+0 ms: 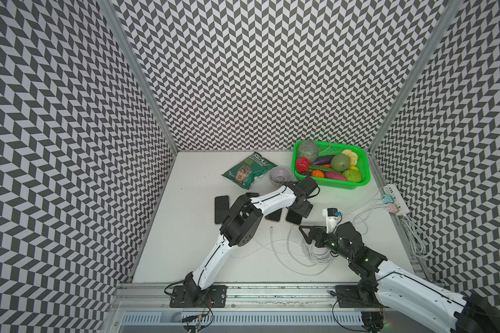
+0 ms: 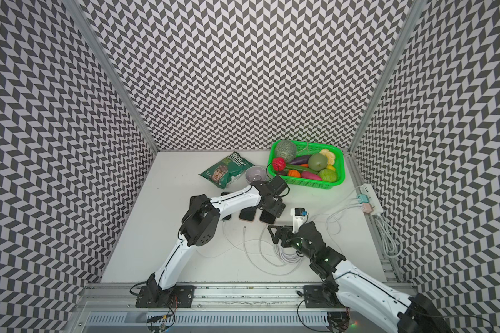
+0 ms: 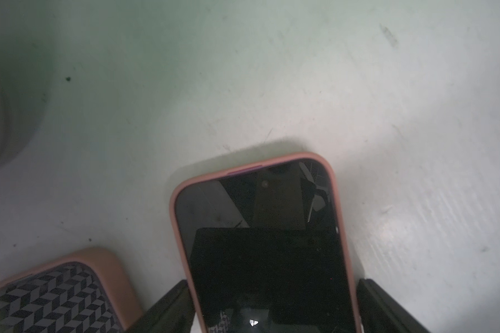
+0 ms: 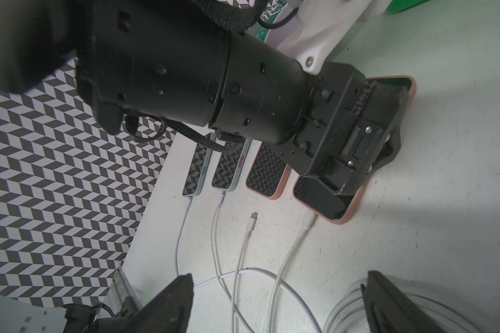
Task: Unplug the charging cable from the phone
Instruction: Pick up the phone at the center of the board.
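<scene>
Two spread fingers (image 3: 171, 305) of the left gripper (image 3: 274, 311) straddle the pink-cased phone (image 3: 260, 230) (cable (image 4: 289, 253) plugged in); the right gripper (image 4: 274, 302) hangs open.

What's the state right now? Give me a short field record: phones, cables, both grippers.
phones: four in a row on the table
target phone: pink-cased phone, cable plugged in
loose cable end: free plug lying short of the next pink phone
other cables: two teal-edged phones both plugged in
left gripper: straddling the pink-cased phone, jaws on either side; grip not confirmed
right gripper: open, above the cables, holding nothing
</scene>
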You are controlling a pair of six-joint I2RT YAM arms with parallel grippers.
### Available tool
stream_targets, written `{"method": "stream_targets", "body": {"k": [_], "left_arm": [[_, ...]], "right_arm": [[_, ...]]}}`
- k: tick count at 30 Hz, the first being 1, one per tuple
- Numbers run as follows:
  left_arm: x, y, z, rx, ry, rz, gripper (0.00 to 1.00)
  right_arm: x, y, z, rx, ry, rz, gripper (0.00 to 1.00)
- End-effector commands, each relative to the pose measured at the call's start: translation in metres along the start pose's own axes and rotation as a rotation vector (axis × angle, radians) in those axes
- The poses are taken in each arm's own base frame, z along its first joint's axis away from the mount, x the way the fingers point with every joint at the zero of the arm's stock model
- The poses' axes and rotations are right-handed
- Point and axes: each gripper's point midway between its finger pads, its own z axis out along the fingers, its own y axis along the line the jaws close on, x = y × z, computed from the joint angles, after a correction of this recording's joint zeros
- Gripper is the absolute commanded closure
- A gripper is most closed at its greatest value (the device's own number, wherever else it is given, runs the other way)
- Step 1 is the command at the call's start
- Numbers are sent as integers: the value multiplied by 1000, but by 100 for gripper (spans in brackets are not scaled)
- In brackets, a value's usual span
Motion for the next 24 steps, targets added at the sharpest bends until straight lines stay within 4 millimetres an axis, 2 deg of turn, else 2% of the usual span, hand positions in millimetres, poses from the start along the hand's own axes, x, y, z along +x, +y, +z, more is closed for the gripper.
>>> {"method": "stream_targets", "body": {"k": [1, 3, 5, 9, 14, 24], "left_arm": [[31, 9, 24, -61, 106, 31, 16], [32, 9, 24, -63, 112, 29, 21], [33, 9, 24, -60, 114, 24, 31], [30, 8, 22, -55, 105, 5, 69], [23, 2, 12, -15, 74, -20, 99], [5, -15, -18, 97, -9, -68, 100]], "right_arm": [[-8, 6, -2, -25, -38, -15, 7], [-8, 6, -2, -25, -40, -15, 7], [-8, 6, -3, -26, -41, -15, 7], [-7, 5, -3, -26, -39, -13, 6], [-4, 4, -2, -31, -33, -7, 6], [6, 2, 6, -35, 17, 4, 6]]}}
